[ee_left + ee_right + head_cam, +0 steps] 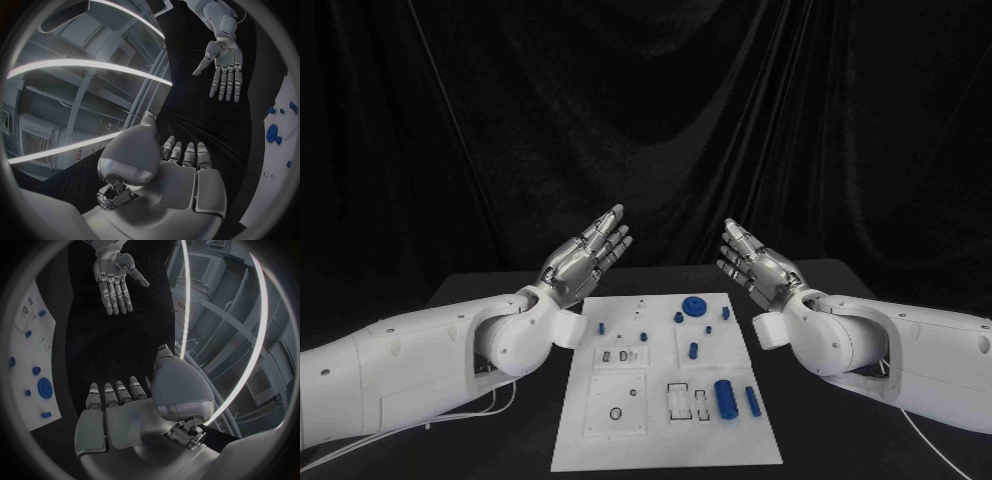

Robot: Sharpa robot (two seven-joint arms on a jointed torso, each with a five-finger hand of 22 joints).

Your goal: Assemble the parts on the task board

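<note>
So both my hands are up in the air right now, nothing in either of them. My left hand (587,250) is raised past the far left corner of the board, fingers stretched out and apart, palm turned inward. My right hand (759,262) mirrors it on the other side, same deal: fingers spread, released, holding nothing. From my left wrist I can see the right hand (223,67) hanging out there flat and loose, and from my right wrist the left hand (114,280) looks just the same.

The white board (718,450) sits flat on the black worktop (473,290), right between my forearms, well below the hands. The blue parts are scattered over it: a round disc-like piece (691,306) near the far edge, a fat cylinder (726,397) with a thinner rod (753,401) just beside it near my right side, plus a bunch of small pegs (692,350) in the middle rows. Some look like they're standing in the board, others lying loose, but they're too small for me to tell which is which.

Progress-wise, I'd say this is basically square one. Neither hand is touching anything, and that big cylinder and rod look like they're just lying there waiting. Pretty much the whole assembly looks like it's left to do, starting with reaching down and picking a first piece
</note>
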